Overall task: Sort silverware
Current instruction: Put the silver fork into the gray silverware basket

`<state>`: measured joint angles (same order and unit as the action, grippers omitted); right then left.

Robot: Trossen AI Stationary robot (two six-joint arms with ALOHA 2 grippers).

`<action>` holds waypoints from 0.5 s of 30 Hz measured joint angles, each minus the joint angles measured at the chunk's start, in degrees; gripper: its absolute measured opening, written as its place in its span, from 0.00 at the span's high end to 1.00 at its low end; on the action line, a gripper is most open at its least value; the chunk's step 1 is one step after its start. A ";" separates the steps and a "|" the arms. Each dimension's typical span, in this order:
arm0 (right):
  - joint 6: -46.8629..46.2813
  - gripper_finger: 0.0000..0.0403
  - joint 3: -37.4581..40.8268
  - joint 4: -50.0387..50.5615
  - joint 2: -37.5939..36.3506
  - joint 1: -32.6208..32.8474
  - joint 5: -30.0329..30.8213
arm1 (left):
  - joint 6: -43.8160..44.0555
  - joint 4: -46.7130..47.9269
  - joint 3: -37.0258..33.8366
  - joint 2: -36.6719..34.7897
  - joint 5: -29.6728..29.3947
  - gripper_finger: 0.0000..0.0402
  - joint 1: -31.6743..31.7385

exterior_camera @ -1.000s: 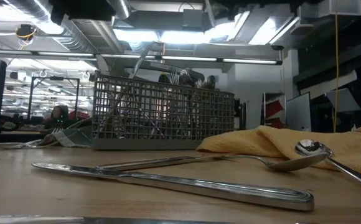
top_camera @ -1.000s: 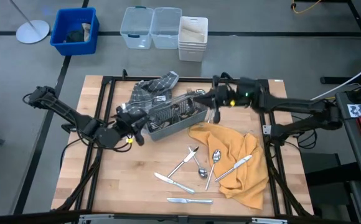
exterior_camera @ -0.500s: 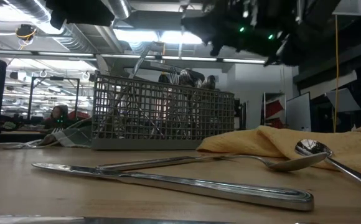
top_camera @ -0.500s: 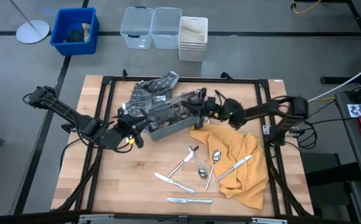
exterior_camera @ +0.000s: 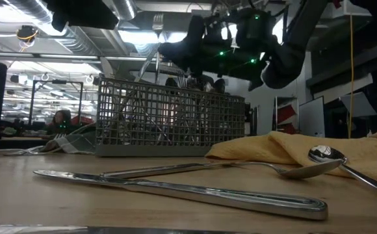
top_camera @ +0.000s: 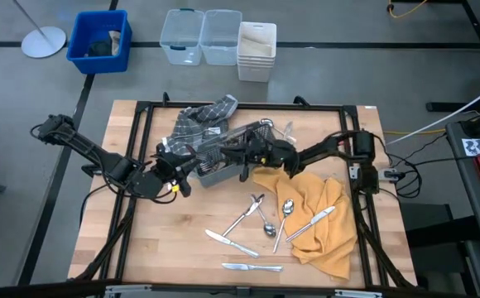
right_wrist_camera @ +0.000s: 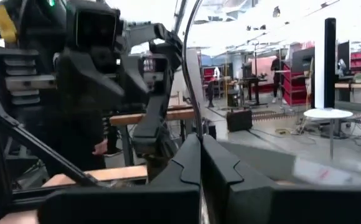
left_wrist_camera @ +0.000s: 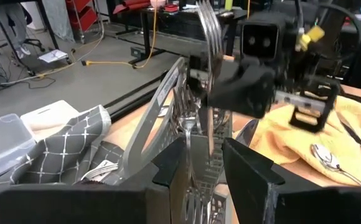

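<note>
The grey wire-mesh caddy [top_camera: 223, 159] stands at the table's middle with silverware upright in it. My left gripper [top_camera: 189, 168] is part open in the air by the caddy's left end, higher than the caddy. My right gripper [top_camera: 240, 154] reaches in from the right, just above the caddy, shut on a fork [left_wrist_camera: 208, 43] that stands tines up. More silverware lies loose near the front: knives [top_camera: 232, 243] [top_camera: 252, 266], a fork [top_camera: 245, 215] and spoons [top_camera: 285, 210]. One knife [top_camera: 314, 220] lies on the yellow cloth [top_camera: 314, 199]. My left gripper has nothing between its two fingers. The fingers come nearly level from the table's left. The caddy rests on the table. My right gripper pinches the fork's stem [left_wrist_camera: 209, 102] about midway along, between its two shut fingers. The fingers come roughly level from the table's right and lie across the stem. The fork stands upright, tines on top, its lower end down among the pieces in the caddy [left_wrist_camera: 206, 146].
A grey checked cloth [top_camera: 200, 117] lies behind the caddy at the far side. The yellow cloth covers the right part of the table. Clear and blue bins [top_camera: 203, 35] stand on the floor beyond the far edge. Bare wood [top_camera: 157, 240] shows at the near left.
My right gripper, shut on the fork, has come down and toward the table's left, from beyond the caddy's right end to just over the caddy's middle. The fork has travelled with it. The caddy and my left gripper have kept still.
</note>
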<state>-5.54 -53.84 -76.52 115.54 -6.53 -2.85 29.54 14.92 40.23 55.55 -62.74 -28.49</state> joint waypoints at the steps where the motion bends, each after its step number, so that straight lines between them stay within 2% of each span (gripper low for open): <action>1: -0.02 1.00 -0.03 0.24 0.52 0.22 0.35 | 0.02 0.04 0.00 0.00 0.01 0.76 0.00; 8: -0.06 0.97 -0.33 2.88 1.75 0.99 4.65 | 0.04 0.00 0.00 0.00 0.90 0.76 0.00; 15: -0.03 0.91 -0.33 4.92 1.67 0.90 4.91 | 0.06 -0.05 0.00 0.00 0.90 0.76 0.00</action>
<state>-5.56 -54.17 -71.60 117.21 -5.63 2.07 29.60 14.87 40.23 55.55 -61.84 -28.49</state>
